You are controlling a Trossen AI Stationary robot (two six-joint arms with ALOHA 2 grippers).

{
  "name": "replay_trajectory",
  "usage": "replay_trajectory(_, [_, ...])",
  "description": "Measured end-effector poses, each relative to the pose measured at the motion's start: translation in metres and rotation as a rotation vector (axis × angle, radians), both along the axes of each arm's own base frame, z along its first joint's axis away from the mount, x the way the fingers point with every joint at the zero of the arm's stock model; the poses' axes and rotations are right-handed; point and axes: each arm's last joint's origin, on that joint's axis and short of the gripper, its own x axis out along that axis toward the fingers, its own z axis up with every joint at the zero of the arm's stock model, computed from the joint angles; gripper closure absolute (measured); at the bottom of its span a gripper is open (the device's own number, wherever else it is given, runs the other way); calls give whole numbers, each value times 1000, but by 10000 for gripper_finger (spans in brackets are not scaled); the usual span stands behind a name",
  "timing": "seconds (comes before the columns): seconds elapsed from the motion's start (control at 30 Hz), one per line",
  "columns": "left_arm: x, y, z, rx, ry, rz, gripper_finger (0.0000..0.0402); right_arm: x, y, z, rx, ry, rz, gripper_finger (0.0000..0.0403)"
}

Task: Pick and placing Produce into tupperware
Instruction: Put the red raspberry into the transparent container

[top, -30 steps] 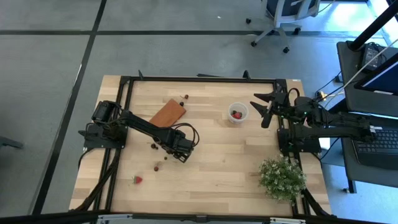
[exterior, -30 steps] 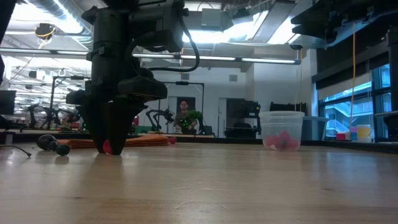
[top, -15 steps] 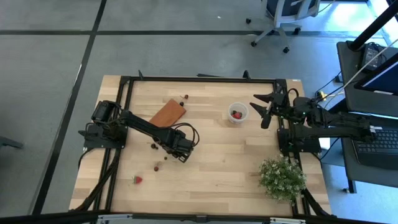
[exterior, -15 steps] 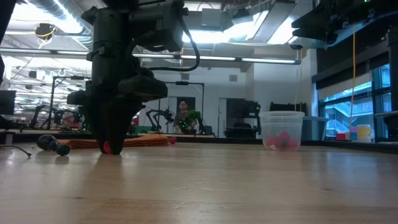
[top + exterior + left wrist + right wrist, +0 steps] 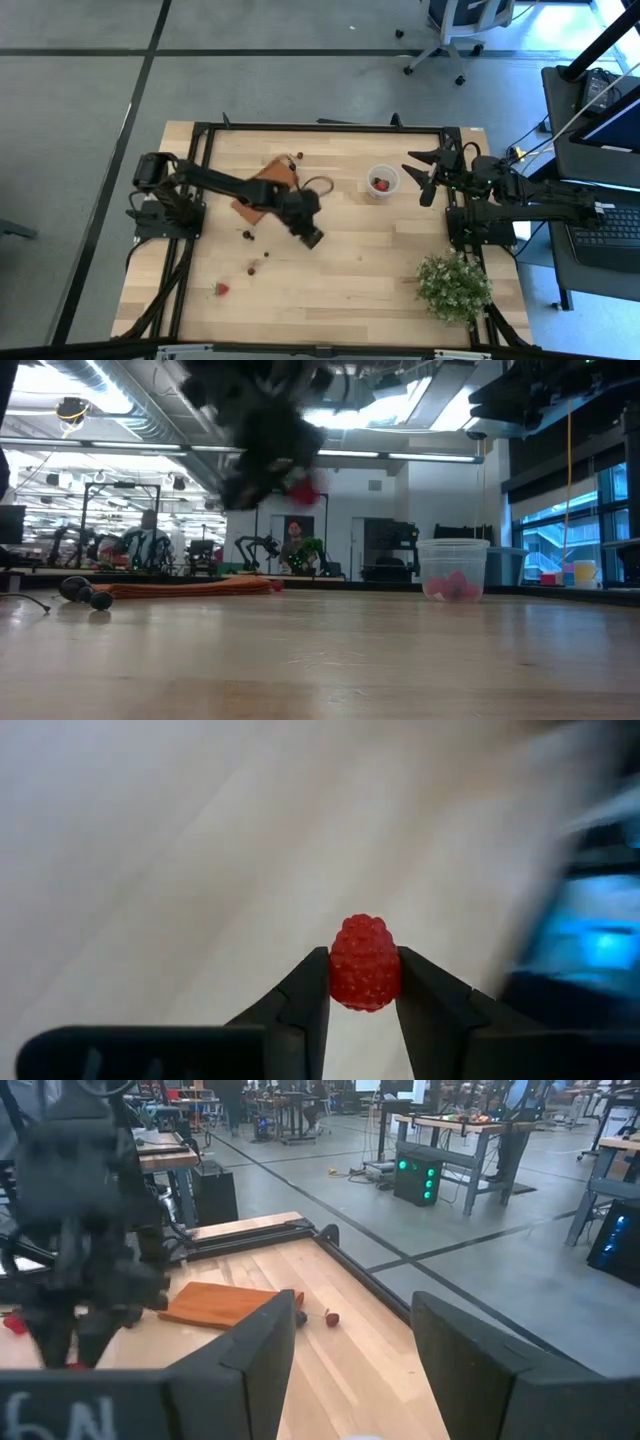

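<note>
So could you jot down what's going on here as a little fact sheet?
Left gripper: jaws shut on a red raspberry, lifted above the table
Right gripper: jaws open, waiting beside the cup
Plastic cup: holds red berries
Loose on table: strawberry, several dark berries
Also there: orange-brown block, green plant

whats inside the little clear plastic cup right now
The small round translucent plastic cup holds red produce: the high view shows one red berry with something dark beside it, and the low view shows pinkish-red shapes through the wall. An exact count can't be told.
</note>
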Motion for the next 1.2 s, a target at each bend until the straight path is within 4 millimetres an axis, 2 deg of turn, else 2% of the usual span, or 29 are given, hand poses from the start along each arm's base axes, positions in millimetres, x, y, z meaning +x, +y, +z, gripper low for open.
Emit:
replay_trajectory(0.2, [25,42,54,81,-625,10,309,0,0,1,-1,-10,0,201])
replay_trajectory(0.27, [27,57,68,147,-747,32,311,0,0,2,-2,-15,0,201])
replay_trajectory(0.33, [30,69,78,245,-765,58,315,0,0,2,-2,-15,0,201])
replay_trajectory(0.47, [37,88,102,453,-686,94,318,0,0,2,-3,-15,0,201])
replay_trajectory(0.67, [56,105,128,608,-549,82,317,0,0,2,-22,-6,-5,201])
replay_trajectory(0.77, [72,109,129,642,-509,50,318,0,0,2,-22,-6,-8,201])
replay_trajectory(1.0, [112,118,101,677,-408,-32,317,0,0,1,-18,-6,-8,201])
replay_trajectory(1.1, [122,120,92,725,-408,-78,317,1,1,1,2,-7,47,201])
replay_trajectory(1.2, [126,116,92,813,-432,-154,314,1,2,0,106,-49,70,201])
